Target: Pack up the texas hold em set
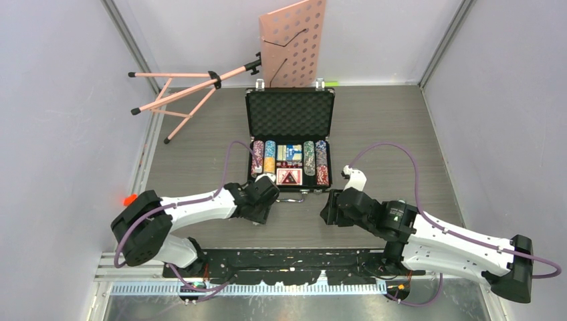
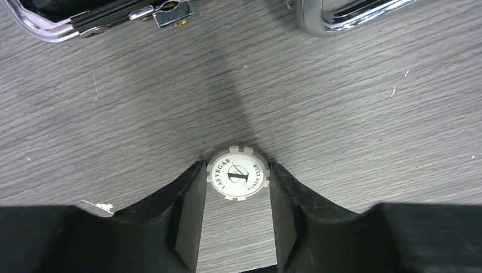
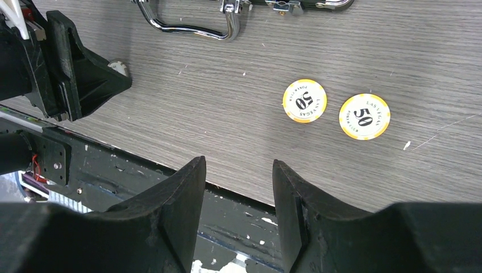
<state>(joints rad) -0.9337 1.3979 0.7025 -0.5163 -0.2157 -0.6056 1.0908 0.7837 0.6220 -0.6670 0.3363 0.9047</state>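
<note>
Left fingers (image 2: pixel 187 216) closed against both edges of a grey Las Vegas chip (image 2: pixel 238 180), chip flat on the bench (image 2: pixel 341 102) just short of the briefcase (image 1: pixel 289 114) handle. Right fingers (image 3: pixel 182 210) about half open, empty, over the bench between its near edge and the briefcase. Two yellow 50 chips (image 3: pixel 304 100) lie side by side ahead of them. Briefcase open mid-bench, chip rows inside.
</note>
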